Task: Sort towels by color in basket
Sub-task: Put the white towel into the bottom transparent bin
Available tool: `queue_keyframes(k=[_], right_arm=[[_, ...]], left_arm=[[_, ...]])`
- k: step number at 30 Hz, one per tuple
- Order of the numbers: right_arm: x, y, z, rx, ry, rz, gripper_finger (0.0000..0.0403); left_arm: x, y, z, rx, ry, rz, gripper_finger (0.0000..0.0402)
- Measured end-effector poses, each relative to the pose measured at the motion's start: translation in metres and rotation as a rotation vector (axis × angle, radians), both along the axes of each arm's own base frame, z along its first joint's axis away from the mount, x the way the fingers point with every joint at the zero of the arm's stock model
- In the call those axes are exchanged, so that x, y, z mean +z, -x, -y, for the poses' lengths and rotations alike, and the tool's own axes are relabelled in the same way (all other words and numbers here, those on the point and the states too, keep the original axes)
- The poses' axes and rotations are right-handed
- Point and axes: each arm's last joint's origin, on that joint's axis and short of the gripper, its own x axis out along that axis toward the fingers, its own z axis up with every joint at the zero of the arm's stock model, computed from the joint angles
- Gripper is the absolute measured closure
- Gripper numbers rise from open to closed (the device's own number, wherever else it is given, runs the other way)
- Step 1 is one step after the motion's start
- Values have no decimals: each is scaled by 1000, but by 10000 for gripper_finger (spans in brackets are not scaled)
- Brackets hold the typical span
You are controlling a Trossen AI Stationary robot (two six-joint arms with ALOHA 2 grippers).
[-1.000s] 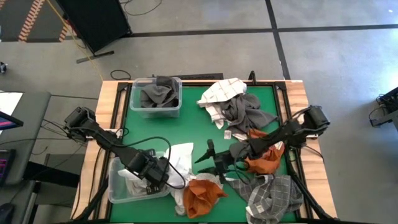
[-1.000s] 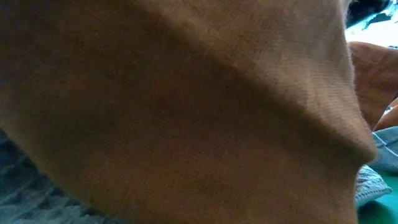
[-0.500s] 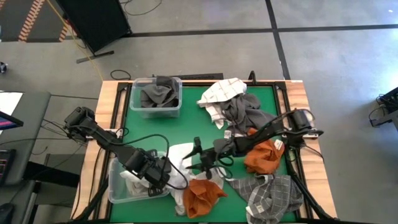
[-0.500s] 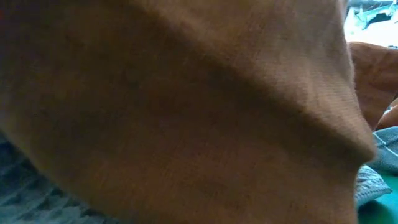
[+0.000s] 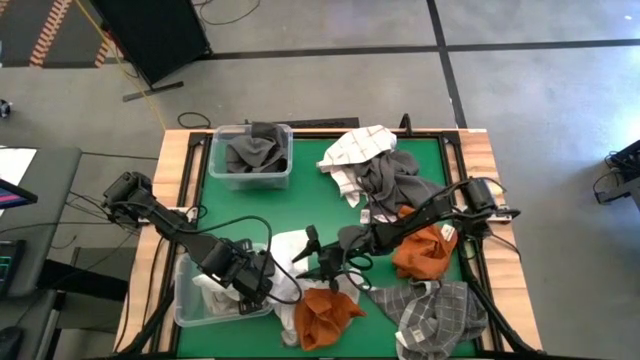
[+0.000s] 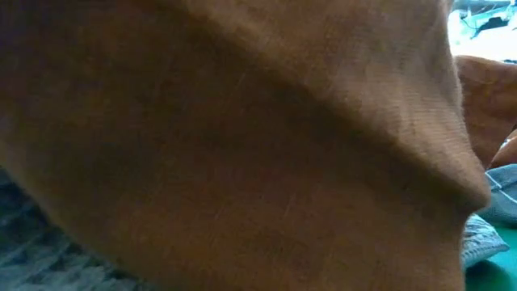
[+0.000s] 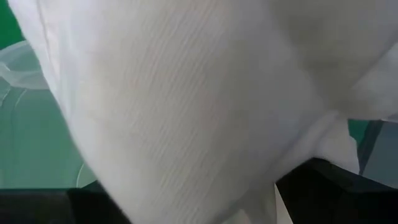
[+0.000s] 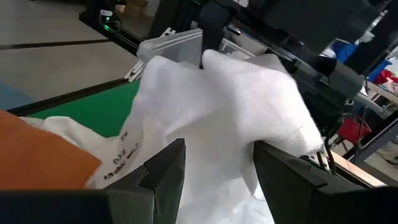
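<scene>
A white towel point(image 5: 290, 248) hangs over the right rim of the clear near-left bin point(image 5: 188, 300) and reaches down onto the green mat. My right gripper point(image 5: 318, 258) is open right beside it. In the right wrist view a raised fold of this towel point(image 8: 217, 118) stands between its fingers. My left gripper point(image 5: 250, 285) hovers over that bin, pointing steeply down. White cloth point(image 7: 186, 106) fills its wrist view, with its dark fingers wide apart at the picture's lower corners. Rust towels point(image 5: 325, 312) point(image 5: 425, 250) lie nearby. My right gripper comes nearly level from the table's right, with the white towel's raised fold point(image 8: 214, 155) between its open fingers. I cannot tell whether the fingers touch the cloth. My left gripper has white cloth close over its fingers; I cannot tell whether it touches.
A second clear bin point(image 5: 250, 155) at the far left holds dark grey towels. A checked towel point(image 5: 360, 145) and a dark grey one point(image 5: 395, 180) lie at the far right, and a grey checked one point(image 5: 440, 315) at the near right. A rust towel point(image 6: 242, 145) blocks the low view.
My right gripper has reached toward the table's left, away from the rust towel on the right and up to the white towel by the bin. Its fingers have stayed open.
</scene>
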Motion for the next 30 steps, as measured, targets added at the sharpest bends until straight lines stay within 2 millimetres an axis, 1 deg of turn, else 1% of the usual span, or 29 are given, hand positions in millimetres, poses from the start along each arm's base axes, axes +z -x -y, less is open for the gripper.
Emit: queue_keyframes(k=[7,12,15,18,21,24,28,30], right_arm=[[11,-6,-2,0,-19,25,184],[13,-9,-3,-1,-13,-1,185],[13,-9,0,-9,-27,-3,193],[12,-10,4,-21,-46,-14,209],[12,-11,7,-33,-58,-22,230],[12,-11,9,-38,-57,-26,251],[12,-11,9,-37,-57,-26,276],[12,-11,9,-37,-57,-26,284]], left_arm=[[0,-1,0,-8,3,10,143],[1,-4,2,-34,11,40,143],[1,-4,2,-36,9,40,143],[2,-2,0,-30,-3,18,143],[13,1,-2,-7,-15,-11,143],[28,3,-3,13,-21,-23,143],[53,5,-3,38,-9,-1,143],[64,5,-3,43,-21,41,143]])
